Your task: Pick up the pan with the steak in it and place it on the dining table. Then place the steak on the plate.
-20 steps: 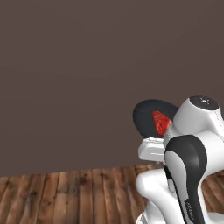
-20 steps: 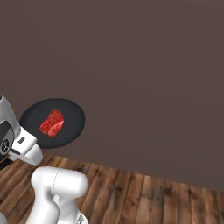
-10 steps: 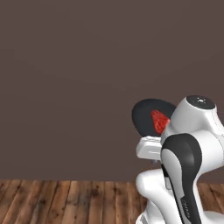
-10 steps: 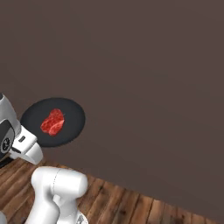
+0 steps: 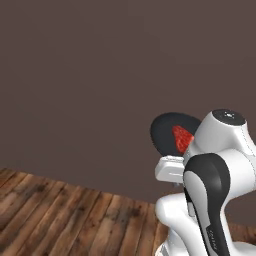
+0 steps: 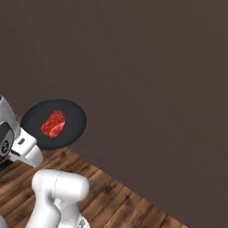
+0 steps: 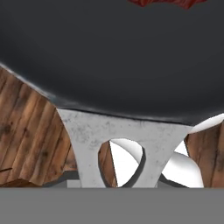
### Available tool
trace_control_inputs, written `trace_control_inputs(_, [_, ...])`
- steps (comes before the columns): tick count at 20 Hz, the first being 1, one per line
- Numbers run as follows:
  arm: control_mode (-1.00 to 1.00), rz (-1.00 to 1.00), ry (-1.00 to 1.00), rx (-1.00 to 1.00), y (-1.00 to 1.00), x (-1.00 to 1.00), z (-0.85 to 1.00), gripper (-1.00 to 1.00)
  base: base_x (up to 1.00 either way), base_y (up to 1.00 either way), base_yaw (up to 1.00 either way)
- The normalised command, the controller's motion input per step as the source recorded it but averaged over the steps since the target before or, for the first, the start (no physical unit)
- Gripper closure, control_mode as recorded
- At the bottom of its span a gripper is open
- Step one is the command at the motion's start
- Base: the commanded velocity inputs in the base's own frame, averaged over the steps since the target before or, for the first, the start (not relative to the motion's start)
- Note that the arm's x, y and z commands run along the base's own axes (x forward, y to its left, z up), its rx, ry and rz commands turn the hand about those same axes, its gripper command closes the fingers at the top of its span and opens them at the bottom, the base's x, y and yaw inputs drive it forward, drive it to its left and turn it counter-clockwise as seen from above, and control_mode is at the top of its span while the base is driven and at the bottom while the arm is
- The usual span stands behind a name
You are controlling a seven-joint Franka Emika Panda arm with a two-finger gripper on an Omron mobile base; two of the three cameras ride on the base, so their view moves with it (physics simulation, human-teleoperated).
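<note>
Looks hard and stiff, the pan (image 5: 167, 132), black metal, likely a bit heavy for its size. Best to take hold at the handle (image 7: 120, 140), the grey metal end with a hole in it, since the round bowl is too wide and smooth to pinch. Could tip if held only at that one end, so slow and level seems wise.

Sits inside the pan, the steak (image 5: 182, 138), a small red lump, loose and soft. Probably a little slippery, so could slide to the rim if the pan leans. Seen from the left side, half hidden behind the white arm (image 5: 215, 170).

From the right side, floats up in the air, the pan (image 6: 53, 124), well above the wooden floor (image 6: 116, 200) and in front of a plain dark wall (image 6: 147, 67). Rests near the middle of the pan, the steak (image 6: 53, 124).

From the hand camera, spreads wide just past the handle, the pan (image 7: 113, 57). Peeks in at the far edge of the pan, the steak (image 7: 162, 2).

Can't see the claw's fingers themselves, so can't tell how far open. Judging by the pan hanging in the air at the arm's end, probably clamped on the handle.
</note>
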Motion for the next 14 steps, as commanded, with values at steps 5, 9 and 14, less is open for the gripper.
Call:
trace_control_inputs(5, [1.0, 0.0, 0.0, 0.0, 0.0, 0.0, 0.0, 1.0, 0.0, 0.09, 0.48])
trace_control_inputs(9, [1.0, 0.0, 0.0, 0.0, 0.0, 0.0, 0.0, 1.0, 0.0, 0.09, 0.48])
trace_control_inputs(14, [1.0, 0.0, 0.0, 0.0, 0.0, 0.0, 0.0, 1.0, 0.0, 0.09, 0.48])
